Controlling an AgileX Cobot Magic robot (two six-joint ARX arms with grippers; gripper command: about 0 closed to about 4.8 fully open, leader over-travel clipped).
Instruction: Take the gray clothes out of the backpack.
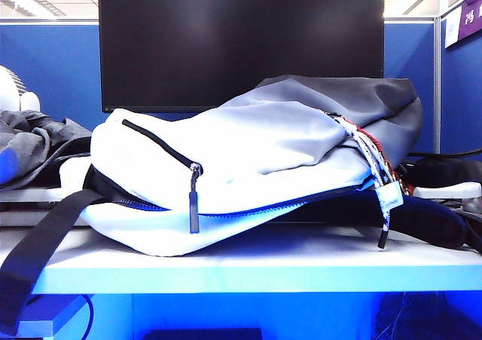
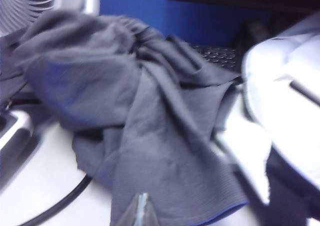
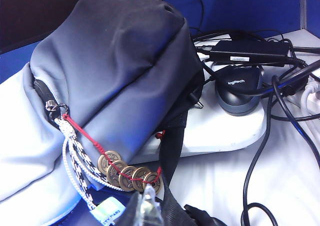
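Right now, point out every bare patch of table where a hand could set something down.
Bare tabletop runs along the front edge, below the backpack. Another patch lies right of the backpack, bordered by black cables. Crowded: the gray clothes fill the left end by the fan; the power adapter and Logitech mouse clutter the back right.

The backpack lay on its side across the white desk, its dark gray top toward the right and its main zipper gaping along the near edge, showing blue lining. A broad black strap hung off the desk's near left edge. Braided cords dangled at the right. The gray clothes sat bundled just left of the backpack. A dark monitor stood behind. No pincer appeared.
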